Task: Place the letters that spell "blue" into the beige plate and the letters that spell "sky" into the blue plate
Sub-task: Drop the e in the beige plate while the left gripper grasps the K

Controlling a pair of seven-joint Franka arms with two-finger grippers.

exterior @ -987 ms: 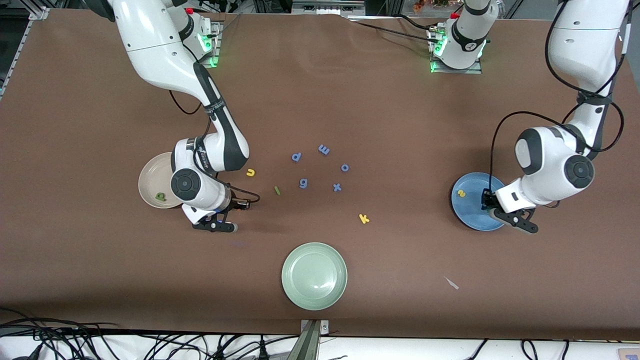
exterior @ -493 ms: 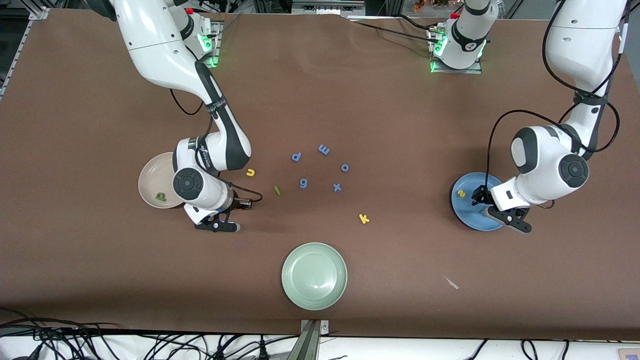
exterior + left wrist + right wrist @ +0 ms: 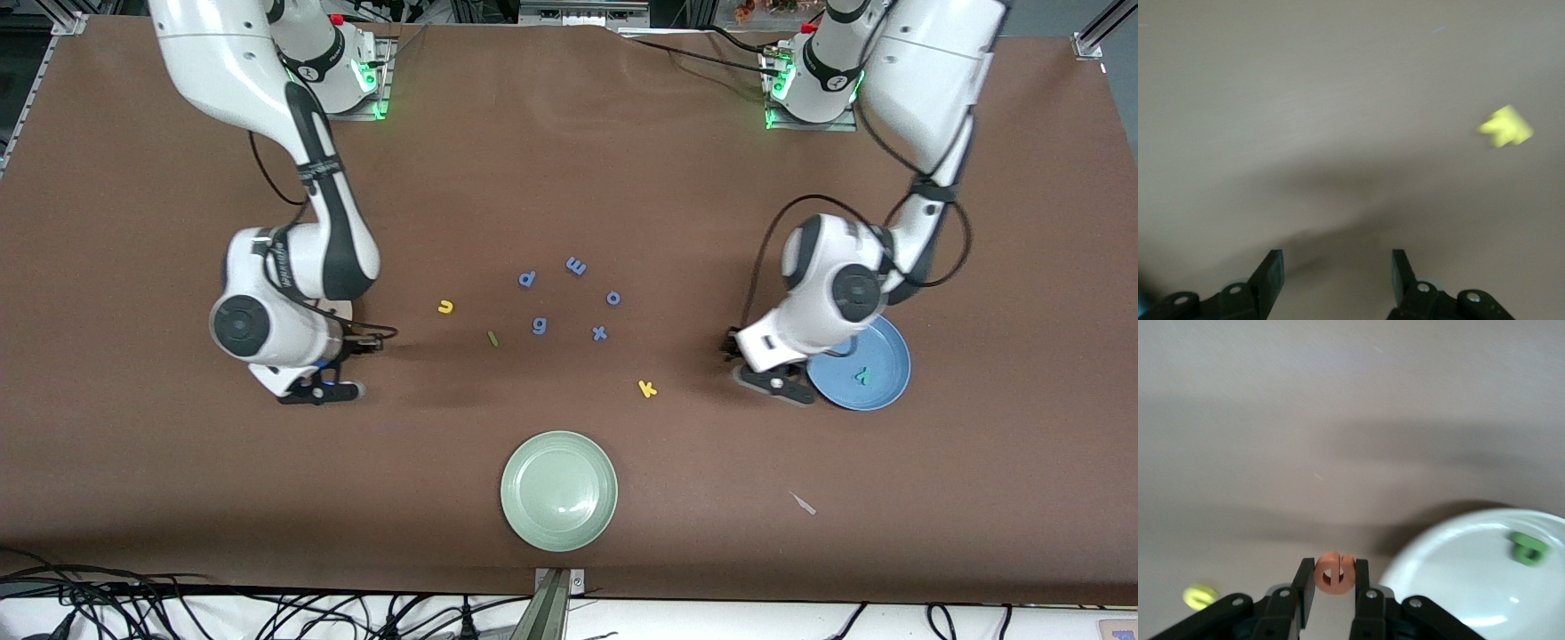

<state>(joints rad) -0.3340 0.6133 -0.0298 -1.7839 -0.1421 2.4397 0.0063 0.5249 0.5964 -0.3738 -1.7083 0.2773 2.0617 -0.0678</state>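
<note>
My right gripper is shut on the orange "e" and hangs over the table just beside the rim of the beige plate. The dark green "b" lies in that plate. In the front view the right gripper and its arm cover most of that plate. My left gripper is open and empty over bare table beside the blue plate, which holds the teal "y". The yellow "k" lies on the table near the left gripper. Yellow "u" and green "l" lie mid-table.
Periwinkle letters lie loose mid-table: p, m, o, g and x. A pale green plate sits near the front edge, and a small pale scrap lies toward the left arm's end.
The left gripper opened, left the teal "y" in the blue plate and swung off the plate toward the "k". The right arm carried the "e" toward the beige plate.
</note>
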